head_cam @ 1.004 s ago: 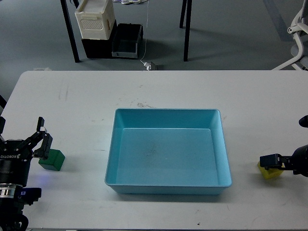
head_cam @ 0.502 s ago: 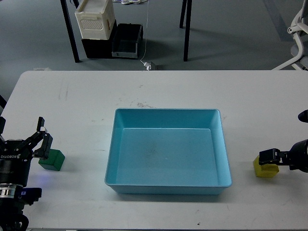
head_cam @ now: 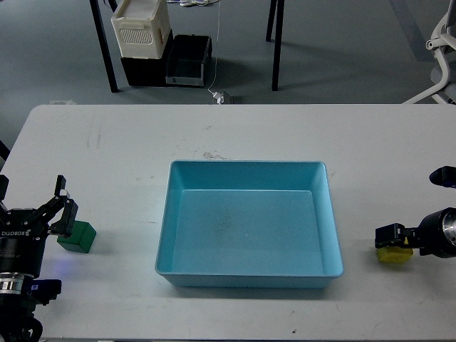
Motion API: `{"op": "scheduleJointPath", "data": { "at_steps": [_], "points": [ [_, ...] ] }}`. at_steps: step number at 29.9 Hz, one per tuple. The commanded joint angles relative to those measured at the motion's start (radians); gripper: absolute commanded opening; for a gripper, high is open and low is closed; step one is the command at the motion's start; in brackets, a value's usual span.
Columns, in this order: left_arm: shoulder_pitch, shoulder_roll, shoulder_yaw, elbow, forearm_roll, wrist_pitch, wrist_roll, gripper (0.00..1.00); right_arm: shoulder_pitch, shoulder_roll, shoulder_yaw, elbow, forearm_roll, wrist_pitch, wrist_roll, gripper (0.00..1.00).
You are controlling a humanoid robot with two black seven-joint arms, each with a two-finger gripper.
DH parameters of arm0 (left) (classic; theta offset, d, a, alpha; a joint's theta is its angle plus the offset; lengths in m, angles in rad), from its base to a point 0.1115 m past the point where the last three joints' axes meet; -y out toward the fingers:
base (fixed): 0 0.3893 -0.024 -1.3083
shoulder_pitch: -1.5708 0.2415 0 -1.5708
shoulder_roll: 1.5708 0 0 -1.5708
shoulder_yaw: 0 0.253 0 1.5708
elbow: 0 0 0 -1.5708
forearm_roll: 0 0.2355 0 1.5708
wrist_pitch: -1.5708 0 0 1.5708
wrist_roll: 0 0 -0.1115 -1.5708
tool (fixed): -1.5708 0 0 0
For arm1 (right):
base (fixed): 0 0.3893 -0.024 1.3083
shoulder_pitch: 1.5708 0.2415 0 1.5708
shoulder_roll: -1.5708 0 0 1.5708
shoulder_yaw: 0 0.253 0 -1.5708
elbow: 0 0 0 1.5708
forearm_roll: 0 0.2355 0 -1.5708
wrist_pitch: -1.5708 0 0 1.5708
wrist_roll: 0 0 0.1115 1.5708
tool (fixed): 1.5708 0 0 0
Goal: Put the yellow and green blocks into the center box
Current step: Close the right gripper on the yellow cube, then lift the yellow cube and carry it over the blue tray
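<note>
The light blue center box [head_cam: 249,274] sits in the middle of the white table and holds nothing. A green block [head_cam: 77,237] lies on the table at the left. My left gripper [head_cam: 63,203] is open, with its fingers well above the table and its jaws not around the block. A yellow block [head_cam: 393,256] is at the right, a little right of the box's front right corner. My right gripper [head_cam: 394,236] comes in from the right edge and is shut on the yellow block's top, low over the table.
The white table [head_cam: 235,135] runs wide behind the box. Beyond its far edge, on the floor, are black table legs, a white crate [head_cam: 140,27] on black bins, and an office chair base [head_cam: 440,50] at the right.
My right gripper has moved left toward the box, but the yellow block is about where it was. The left gripper and the green block have not moved.
</note>
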Motion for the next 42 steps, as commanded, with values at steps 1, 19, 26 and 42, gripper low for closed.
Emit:
{"op": "scheduleJointPath", "data": {
  "at_steps": [1, 19, 26, 42],
  "points": [
    [0.000, 0.000, 0.000, 0.000, 0.000, 0.000, -0.001, 1.00, 0.007, -0.002, 0.005, 0.010, -0.005, 0.021, -0.006, 0.47],
    [0.000, -0.002, 0.000, -0.005, 0.000, 0.000, -0.001, 1.00, 0.168, -0.043, 0.158, 0.110, 0.152, 0.021, -0.016, 0.00],
    [0.000, -0.002, -0.003, -0.006, -0.002, 0.000, -0.001, 1.00, 0.518, 0.180, -0.017, 0.084, 0.347, 0.021, -0.023, 0.00],
    [0.000, -0.002, -0.002, -0.006, 0.000, 0.000, -0.002, 1.00, 0.412, 0.579, -0.187, -0.168, 0.225, 0.021, -0.040, 0.00]
  ]
}}
